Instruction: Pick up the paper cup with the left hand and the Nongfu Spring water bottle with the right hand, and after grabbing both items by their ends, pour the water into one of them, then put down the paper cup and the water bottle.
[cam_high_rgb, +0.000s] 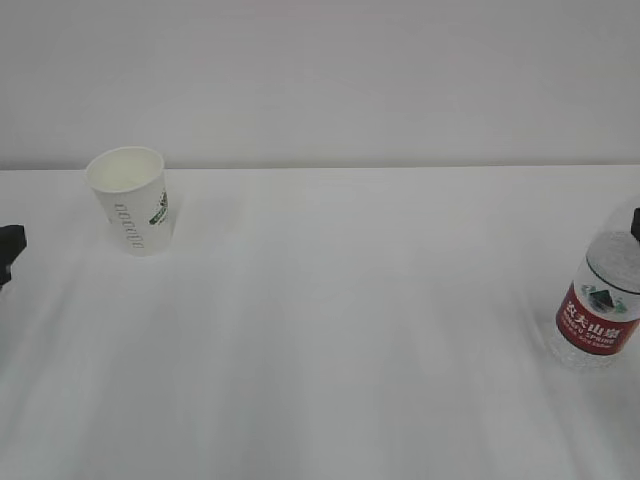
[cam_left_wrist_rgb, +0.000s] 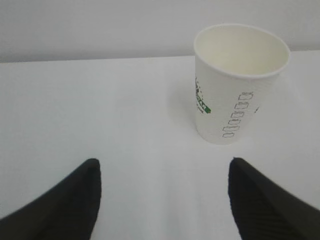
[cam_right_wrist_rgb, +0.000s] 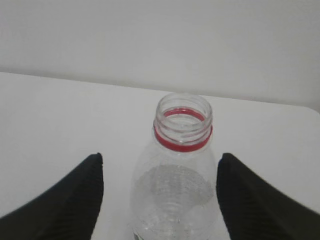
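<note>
One small white tapered paper cup with a green-and-black logo stands upright at upper left, mouth up. One clear ribbed plastic bottle with a red label stands upright at the right edge — uncapped, neck up. The black left gripper is spread before the cup; the black right gripper is short of the bottle, jaws apart — gripping nothing.

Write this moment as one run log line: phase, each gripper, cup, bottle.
phase: pre-grasp | left gripper: open, short of paper cup | right gripper: open, short of bottle | cup: upright on table | bottle: upright, uncapped
</note>
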